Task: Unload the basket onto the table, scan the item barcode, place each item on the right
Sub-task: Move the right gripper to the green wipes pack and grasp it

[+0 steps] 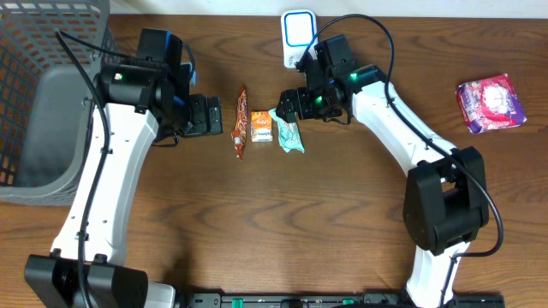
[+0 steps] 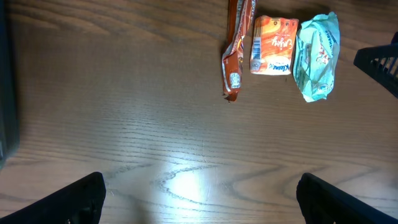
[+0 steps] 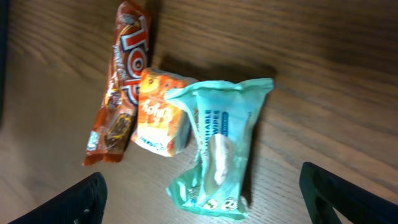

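Wipes lay on the desk, touching the orange pack on their left, beneath your wide right fingers; the left fingers, also wide, held nothing. Your best move was to straddle the wipes alone, clear of that pack.

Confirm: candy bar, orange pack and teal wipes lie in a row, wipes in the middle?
No: the orange pack is in the middle, with the candy bar and teal wipes either side. Overhead view shows it; the row is right.
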`<action>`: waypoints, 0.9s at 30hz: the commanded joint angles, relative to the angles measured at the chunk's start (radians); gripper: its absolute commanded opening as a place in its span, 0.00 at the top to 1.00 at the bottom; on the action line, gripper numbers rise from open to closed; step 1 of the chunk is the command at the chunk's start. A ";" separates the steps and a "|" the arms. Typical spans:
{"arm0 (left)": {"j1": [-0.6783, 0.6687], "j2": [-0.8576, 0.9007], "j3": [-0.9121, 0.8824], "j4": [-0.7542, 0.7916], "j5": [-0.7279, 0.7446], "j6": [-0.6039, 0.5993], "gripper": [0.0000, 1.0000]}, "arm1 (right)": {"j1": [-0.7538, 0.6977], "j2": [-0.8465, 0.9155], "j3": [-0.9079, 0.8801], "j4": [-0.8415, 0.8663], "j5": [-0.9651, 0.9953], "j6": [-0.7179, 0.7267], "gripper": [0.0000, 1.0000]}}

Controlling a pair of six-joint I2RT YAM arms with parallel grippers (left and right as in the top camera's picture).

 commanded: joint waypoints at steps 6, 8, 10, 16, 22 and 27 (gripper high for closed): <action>0.000 0.002 -0.003 -0.002 -0.010 -0.005 0.02 | 0.004 0.006 -0.002 0.003 0.040 0.003 0.06; 0.000 0.002 -0.003 -0.002 -0.010 -0.005 0.02 | 0.005 0.012 -0.002 0.004 0.051 0.003 0.07; 0.000 0.002 -0.003 -0.002 -0.010 -0.005 0.02 | 0.006 0.019 -0.002 0.004 0.054 0.003 0.09; 0.000 0.002 -0.003 -0.002 -0.010 -0.005 0.02 | 0.010 0.036 -0.002 0.006 0.054 0.003 0.34; 0.000 0.002 -0.003 -0.002 -0.010 -0.005 0.02 | 0.016 0.057 -0.002 0.006 0.054 0.003 0.35; 0.000 0.002 -0.003 -0.002 -0.010 -0.005 0.02 | 0.030 0.091 -0.002 0.002 0.053 0.004 0.37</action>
